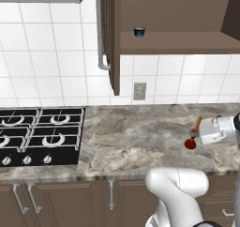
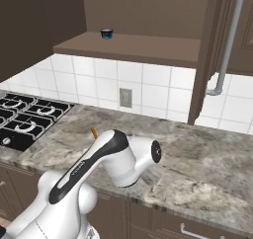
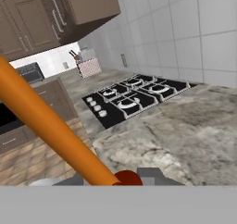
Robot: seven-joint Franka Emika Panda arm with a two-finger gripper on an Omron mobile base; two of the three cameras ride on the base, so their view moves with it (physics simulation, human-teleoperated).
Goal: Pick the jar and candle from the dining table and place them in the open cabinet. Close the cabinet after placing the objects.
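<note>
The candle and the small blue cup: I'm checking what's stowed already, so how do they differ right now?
The candle is a thin orange stick with a dark red base, while the blue cup is short, squat and dark. The candle is tilted and held in the tool above the marble counter; the cup stands upright on the open cabinet shelf. Both are small items.

The 2 base views look down from behind at the marble counter (image 1: 140, 137) and gas hob (image 1: 40, 134); the hand view skims low across both.
</note>
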